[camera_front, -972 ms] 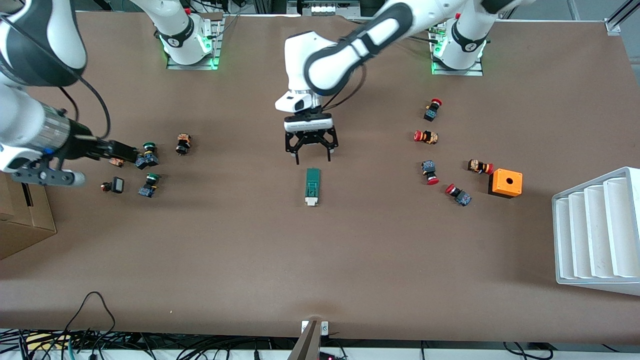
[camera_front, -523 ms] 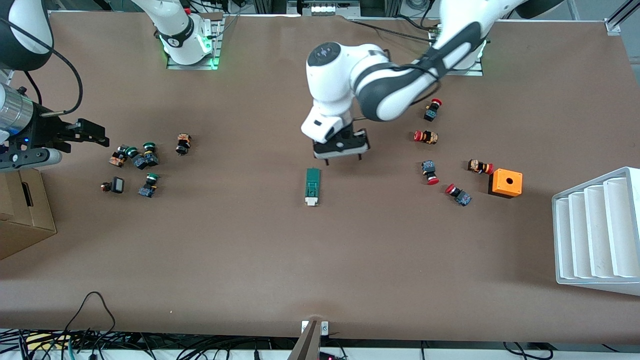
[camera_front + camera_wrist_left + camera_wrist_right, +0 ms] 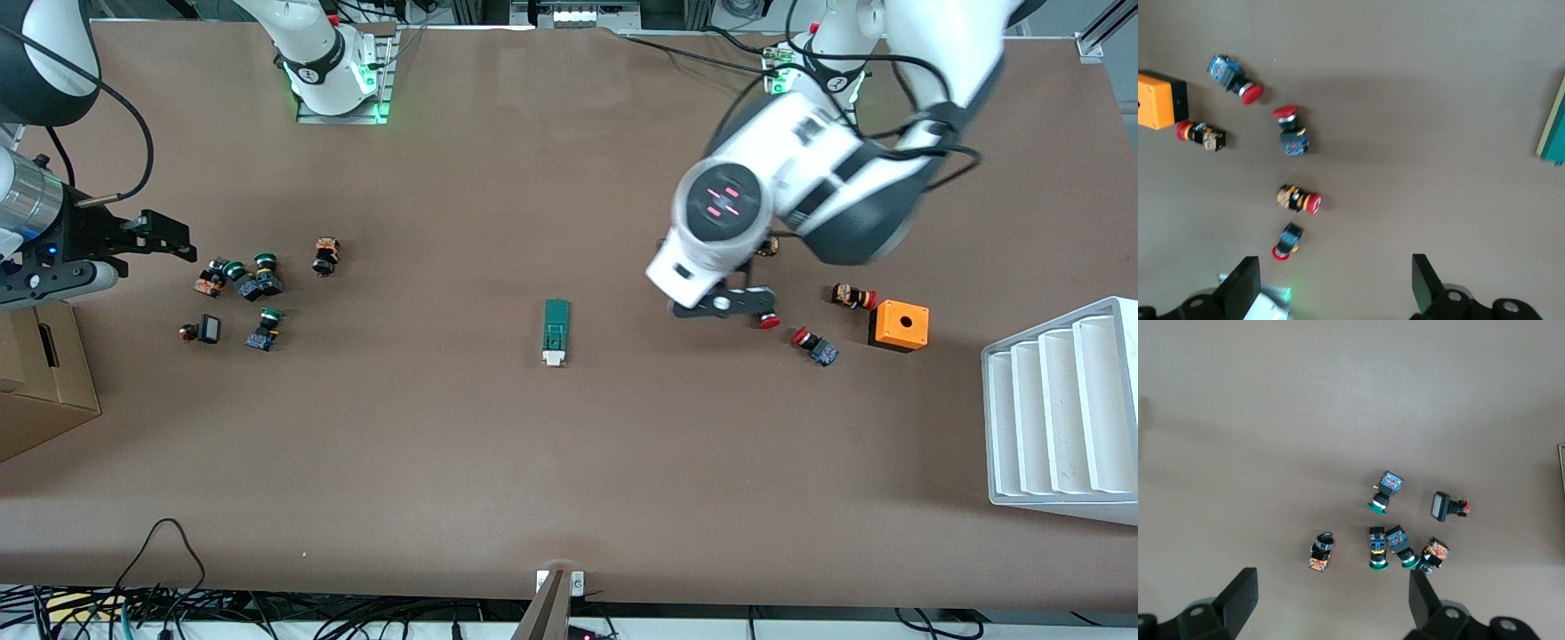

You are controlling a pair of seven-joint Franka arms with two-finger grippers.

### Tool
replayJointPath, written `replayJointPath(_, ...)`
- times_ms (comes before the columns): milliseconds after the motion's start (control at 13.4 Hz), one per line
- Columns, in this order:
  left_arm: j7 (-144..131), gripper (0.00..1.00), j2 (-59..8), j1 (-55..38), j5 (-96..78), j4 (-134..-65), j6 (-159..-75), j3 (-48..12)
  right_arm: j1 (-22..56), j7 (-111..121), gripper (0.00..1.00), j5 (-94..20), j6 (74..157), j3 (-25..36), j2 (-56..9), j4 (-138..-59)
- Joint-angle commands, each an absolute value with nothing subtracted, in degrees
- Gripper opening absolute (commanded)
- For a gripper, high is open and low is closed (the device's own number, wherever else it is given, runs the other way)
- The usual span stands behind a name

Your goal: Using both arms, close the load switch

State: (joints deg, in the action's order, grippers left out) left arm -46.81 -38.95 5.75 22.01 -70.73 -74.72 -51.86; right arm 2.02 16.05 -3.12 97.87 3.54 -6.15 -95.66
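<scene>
While the right gripper (image 3: 182,244) hangs with fingers apart above the green-capped buttons (image 3: 258,277) at its end of the table, the load switch (image 3: 556,332) lies flat mid-table, touched by neither arm, and the left gripper (image 3: 1335,287), fingers spread wide, hovers over the red-capped buttons (image 3: 1293,139) beside the orange box (image 3: 899,325)

Orange box (image 3: 899,325), red-capped buttons (image 3: 1290,132), green-capped buttons (image 3: 1385,492), white ridged tray (image 3: 1058,411), cardboard box (image 3: 40,378)
</scene>
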Motion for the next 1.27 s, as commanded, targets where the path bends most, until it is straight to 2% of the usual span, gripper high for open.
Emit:
replayJointPath(0,-40.36,1.00,-40.34,7.20,18.37,-63.65,-68.31,-51.94,1.14,18.02,1.00,-2.11,98.18,2.64,-5.01,-95.81)
replayJointPath(149,-36.93,1.00,-40.87,8.17,18.63,-60.92,-64.88,-51.86,1.14,18.54,1.00,-2.20,97.65,3.16,-5.80,-93.96)
replayJointPath(374,-29.13,1.00,-40.52,14.22,18.89,-60.56,-63.99,-52.03,1.58,18.37,1.00,-2.63,97.82,2.99,-6.50,-93.08)
replayJointPath(523,-22.63,1.00,-40.17,16.25,18.98,-60.56,-64.51,-49.33,1.67,18.37,1.00,-2.72,97.56,2.81,-7.99,-90.45)
replayJointPath(747,-8.73,1.00,-35.08,13.28,13.39,-61.61,-67.22,-32.75,1.76,18.11,1.00,-2.55,97.47,2.72,-8.44,-89.38)
replayJointPath(897,-0.65,1.00,-30.00,10.74,8.72,-66.77,-71.78,-22.11,1.84,18.11,1.00,-2.46,97.47,2.72,-8.44,-89.38)
replayJointPath(1046,2.01,1.00,-25.68,8.18,5.38,-70.74,-77.58,-14.19,2.37,17.93,1.00,-2.37,97.47,2.64,-8.70,-89.38)
replayJointPath(1196,3.86,1.00,-20.25,6.25,3.26,-76.96,-84.42,-8.82,3.08,17.76,1.00,-2.20,97.56,2.72,-8.70,-89.38)
